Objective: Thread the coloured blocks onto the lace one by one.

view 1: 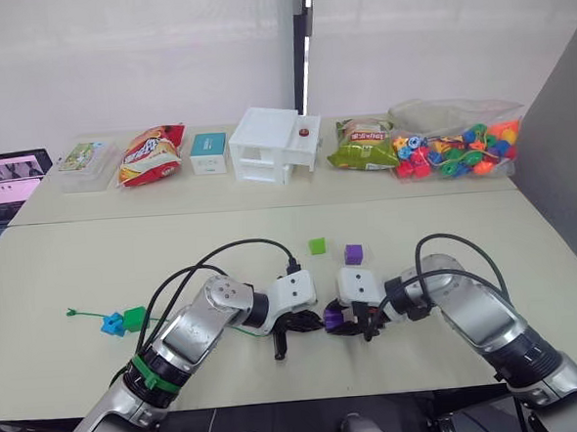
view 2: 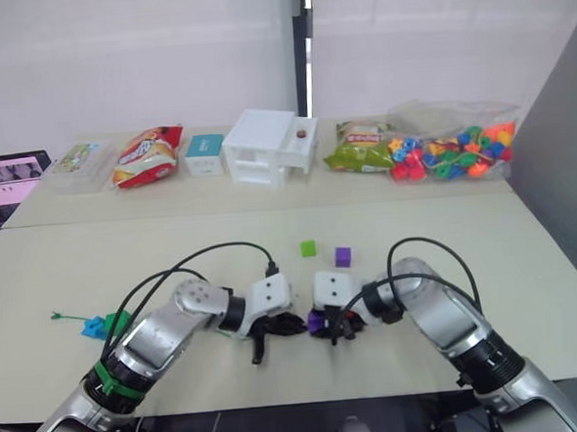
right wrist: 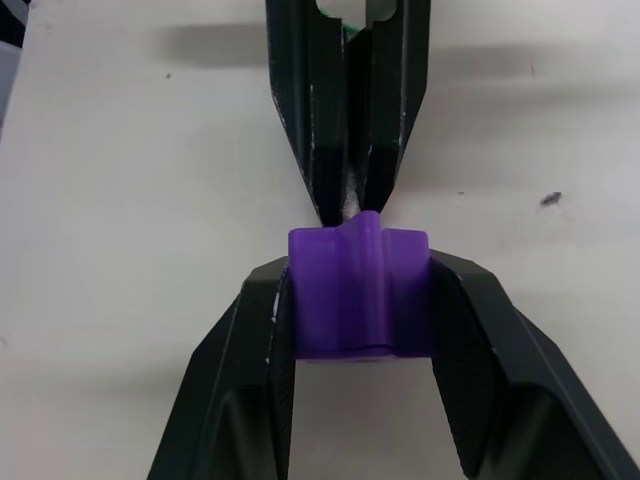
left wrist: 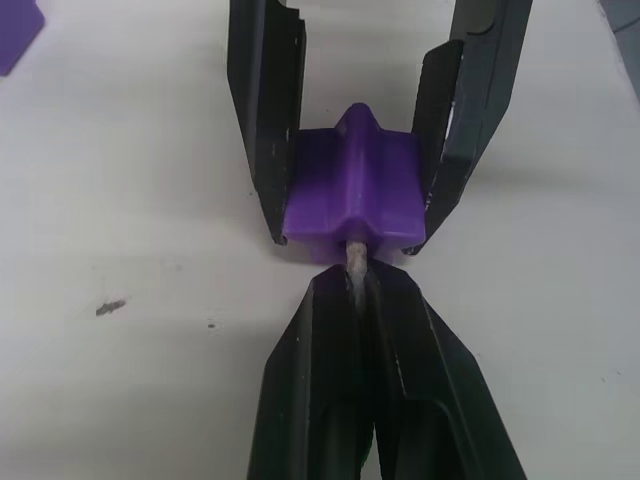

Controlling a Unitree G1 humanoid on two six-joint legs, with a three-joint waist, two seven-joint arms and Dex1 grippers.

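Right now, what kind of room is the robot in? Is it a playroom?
More likely a robot lab or test room. Plain tables stand before white curtains, a laptop runs at the side, and props line the back: snack bags, a bag of beads.

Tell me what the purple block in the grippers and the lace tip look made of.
Purple block: likely moulded plastic, smooth with a soft sheen and rounded ridges. Lace tip: pale, stiff-looking, perhaps hardened or coated cord; the material is hard to judge.

Pale beige table (view 1: pixel 96 267) runs under the claws; beyond them, white wall panels (view 1: pixel 122 60) split by a dark seam (view 1: pixel 298 39).
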